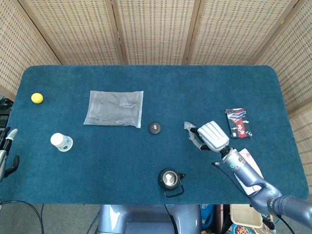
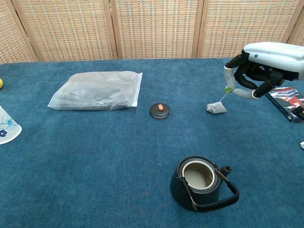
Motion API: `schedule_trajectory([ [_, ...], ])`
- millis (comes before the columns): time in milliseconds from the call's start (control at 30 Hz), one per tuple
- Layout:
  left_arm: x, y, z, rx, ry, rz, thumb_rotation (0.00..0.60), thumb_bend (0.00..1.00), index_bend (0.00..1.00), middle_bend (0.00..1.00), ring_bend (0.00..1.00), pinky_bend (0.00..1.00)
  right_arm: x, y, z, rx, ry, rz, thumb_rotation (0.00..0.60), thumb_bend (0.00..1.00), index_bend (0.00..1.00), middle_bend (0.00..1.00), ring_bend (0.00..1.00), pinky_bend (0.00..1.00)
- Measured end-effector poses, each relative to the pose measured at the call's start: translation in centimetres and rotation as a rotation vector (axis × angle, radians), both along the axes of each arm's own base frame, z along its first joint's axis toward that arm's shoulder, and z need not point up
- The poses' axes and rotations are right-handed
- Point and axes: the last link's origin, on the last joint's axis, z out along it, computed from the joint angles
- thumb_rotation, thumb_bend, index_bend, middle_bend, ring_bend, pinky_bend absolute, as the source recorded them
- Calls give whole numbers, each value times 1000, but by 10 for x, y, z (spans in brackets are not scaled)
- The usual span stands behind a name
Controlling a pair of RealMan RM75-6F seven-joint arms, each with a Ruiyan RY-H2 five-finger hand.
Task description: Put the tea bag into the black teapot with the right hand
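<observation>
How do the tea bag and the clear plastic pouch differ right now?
The tea bag still rests on the table, its string held by the right hand, while the plastic pouch lies flat on the table, untouched. The tea bag is small and pale; the pouch is far larger, clear, with greyish contents. The tea bag sits right of the black teapot, the pouch far left. Both are soft packets.

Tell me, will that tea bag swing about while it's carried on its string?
Probably. The tea bag will hang from a thin string pinched by the right hand, so it looks light and free to sway once lifted. The bag seems soft and crumpled, likely floppy. Lowering it into the teapot may need a slow, steady move.
</observation>
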Motion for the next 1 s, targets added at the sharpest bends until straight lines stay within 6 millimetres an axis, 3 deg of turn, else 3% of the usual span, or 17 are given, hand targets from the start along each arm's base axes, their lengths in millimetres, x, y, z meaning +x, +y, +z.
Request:
schedule_trajectory([
  [1000, -1, -7, 2, 10, -1, 22, 600, 538, 30, 0, 0, 0, 34, 38, 34, 54, -231, 212, 600, 677, 683, 877, 907, 935],
])
